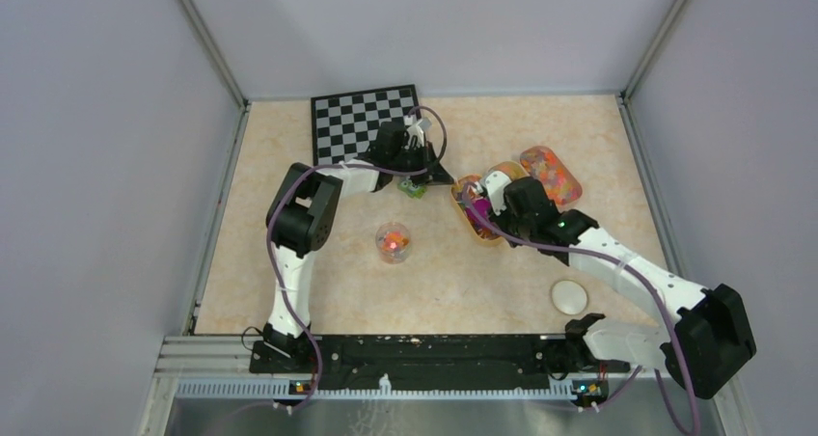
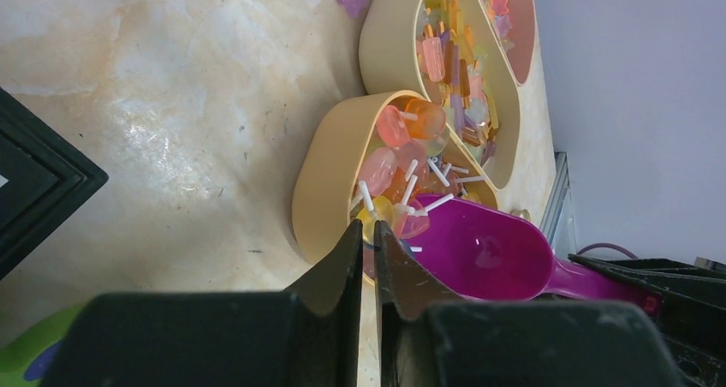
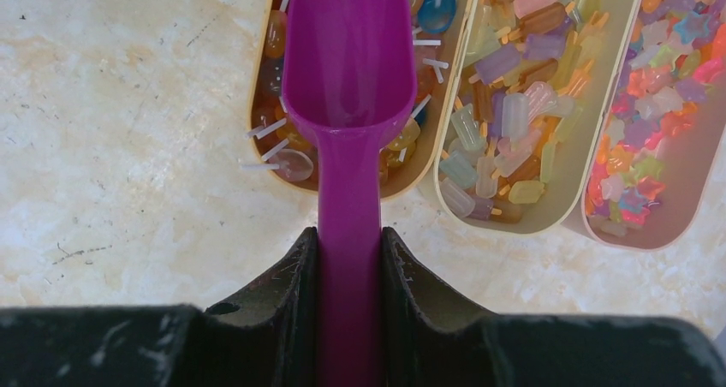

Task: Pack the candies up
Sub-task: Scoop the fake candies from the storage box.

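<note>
Candies point(image 3: 505, 122) heaped in three beige trays point(image 2: 325, 190) side by side, toward the far right of the tabletop point(image 1: 482, 291), and more in a clear cup point(image 1: 393, 242) near the middle. The magenta scoop point(image 3: 351, 70) is bowl-first over the lollipop pieces in the tray nearest the left edge, with the right claw point(image 3: 349, 246) clamped on its handle. Left claw point(image 2: 365, 233) hangs at that tray's rim, jaws all but closed, just a thin slit. Whether it's pinching a stick, can't tell.
</note>
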### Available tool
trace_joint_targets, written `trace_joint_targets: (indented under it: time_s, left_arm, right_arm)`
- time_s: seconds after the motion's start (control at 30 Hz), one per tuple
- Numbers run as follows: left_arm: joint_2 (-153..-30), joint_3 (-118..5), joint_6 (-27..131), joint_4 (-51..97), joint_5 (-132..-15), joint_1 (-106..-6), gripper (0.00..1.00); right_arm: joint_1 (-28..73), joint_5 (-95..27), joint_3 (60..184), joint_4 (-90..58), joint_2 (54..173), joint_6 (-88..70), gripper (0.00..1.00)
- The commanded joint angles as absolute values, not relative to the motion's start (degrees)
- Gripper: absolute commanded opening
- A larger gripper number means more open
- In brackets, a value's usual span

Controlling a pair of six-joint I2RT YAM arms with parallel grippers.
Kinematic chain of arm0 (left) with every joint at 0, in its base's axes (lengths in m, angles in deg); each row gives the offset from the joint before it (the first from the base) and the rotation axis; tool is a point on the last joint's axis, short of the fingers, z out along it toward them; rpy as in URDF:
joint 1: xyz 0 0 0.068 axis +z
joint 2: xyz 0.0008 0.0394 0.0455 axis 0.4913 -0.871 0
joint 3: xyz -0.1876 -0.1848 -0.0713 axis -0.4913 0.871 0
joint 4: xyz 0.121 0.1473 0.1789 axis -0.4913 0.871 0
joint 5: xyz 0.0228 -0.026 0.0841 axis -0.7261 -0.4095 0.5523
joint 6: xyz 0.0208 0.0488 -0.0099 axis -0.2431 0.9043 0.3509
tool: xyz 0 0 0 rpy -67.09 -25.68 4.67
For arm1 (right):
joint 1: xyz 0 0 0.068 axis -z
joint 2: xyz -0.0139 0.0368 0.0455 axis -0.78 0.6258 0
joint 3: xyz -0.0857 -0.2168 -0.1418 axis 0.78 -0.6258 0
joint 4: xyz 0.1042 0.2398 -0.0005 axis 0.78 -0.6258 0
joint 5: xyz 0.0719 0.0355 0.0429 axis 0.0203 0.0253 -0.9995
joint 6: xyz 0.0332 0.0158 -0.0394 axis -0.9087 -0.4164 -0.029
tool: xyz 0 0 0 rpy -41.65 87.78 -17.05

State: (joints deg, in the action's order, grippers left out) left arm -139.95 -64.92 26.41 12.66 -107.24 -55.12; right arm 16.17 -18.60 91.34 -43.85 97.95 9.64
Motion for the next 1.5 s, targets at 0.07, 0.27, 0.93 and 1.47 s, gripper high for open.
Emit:
trace_joint_targets:
  time_s: [0.07,0.27,0.93,1.47]
  left_arm:
    - [-140.4,-66.1,27.6,11.6,-109.1,-55.6,0.13]
    - [-140.8,-65.7,27.3,11.5,-109.8,-56.0,0.13]
    - [-141.6,-65.2,26.7,11.2,-110.9,-57.0,0.12]
    - [-142.0,-65.1,26.5,11.1,-110.7,-57.7,0.12]
  right_arm:
    - [16.5,-18.9,89.2,-42.3,97.3,6.9,0.00]
    - [16.5,-17.8,86.6,-39.0,97.3,6.2,0.00]
    - [16.5,-17.4,78.7,-31.6,91.5,7.6,0.00]
    - [16.5,-17.1,76.6,-30.1,89.4,8.1,0.00]
